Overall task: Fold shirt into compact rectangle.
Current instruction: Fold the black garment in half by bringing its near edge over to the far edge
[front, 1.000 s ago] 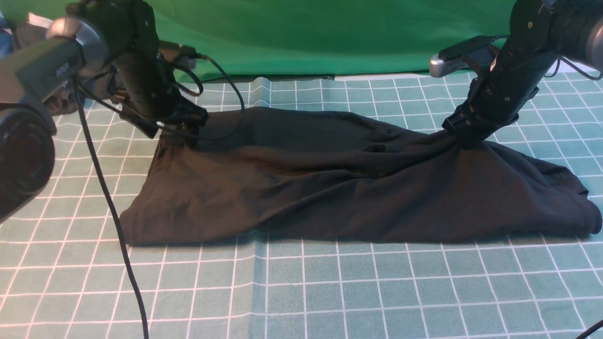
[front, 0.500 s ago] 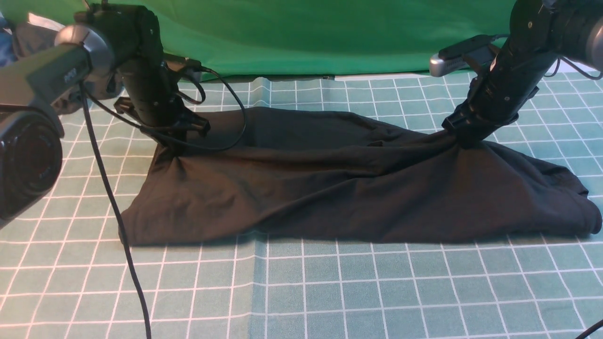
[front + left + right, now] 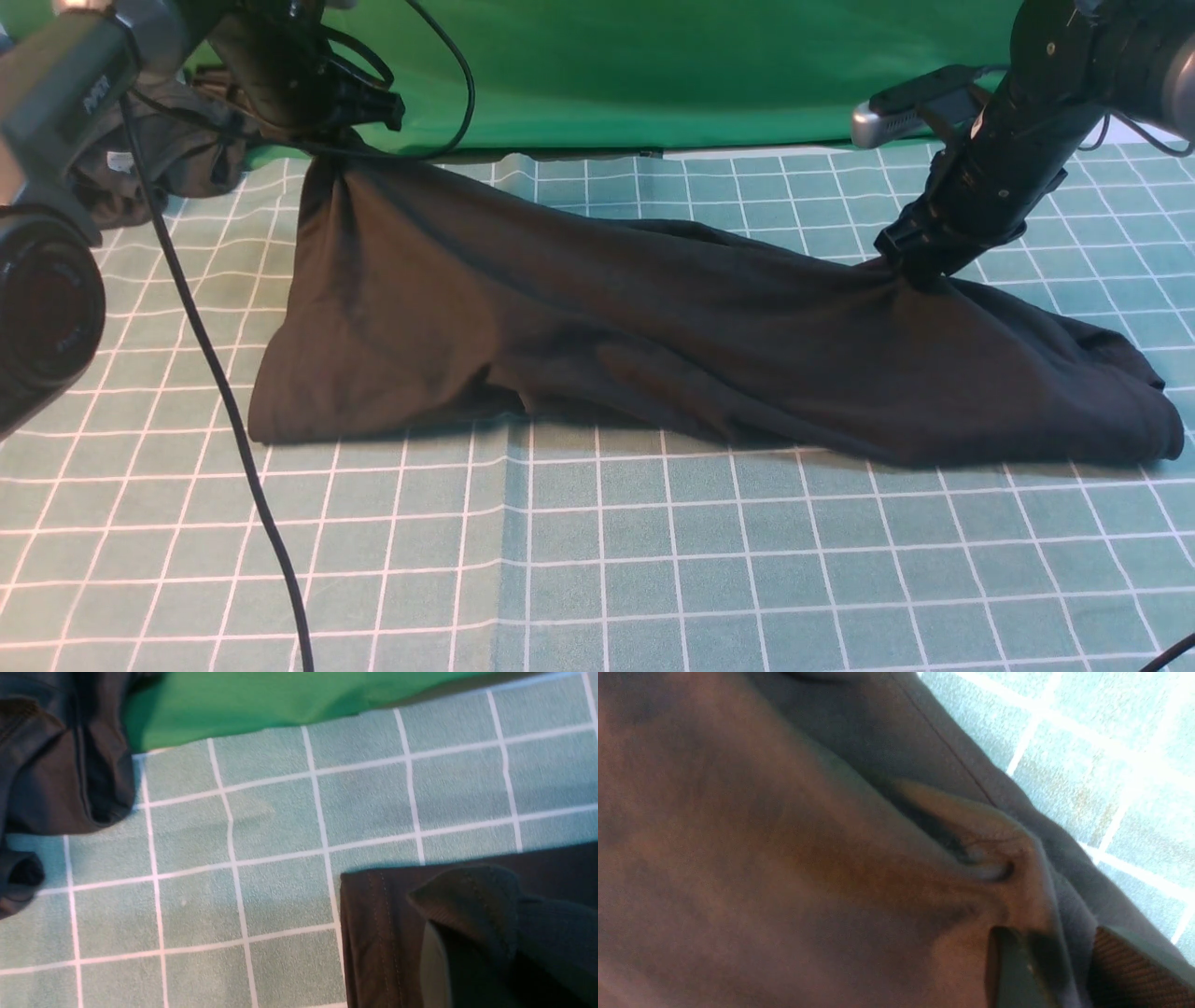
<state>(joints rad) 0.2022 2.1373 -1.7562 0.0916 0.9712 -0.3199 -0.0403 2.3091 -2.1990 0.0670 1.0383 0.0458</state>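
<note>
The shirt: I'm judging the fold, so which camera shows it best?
The front view: the whole shirt shows, held up at one end by the left pincer, gripped by the right pincer. The left wrist view shows only a hemmed corner; the right wrist view, blurred close-up fabric.

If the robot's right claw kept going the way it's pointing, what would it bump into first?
The black shirt: the right gripper points down into the cloth it pinches. Just beneath lies the checked mat, probably very close, though depth is hard to judge.
</note>
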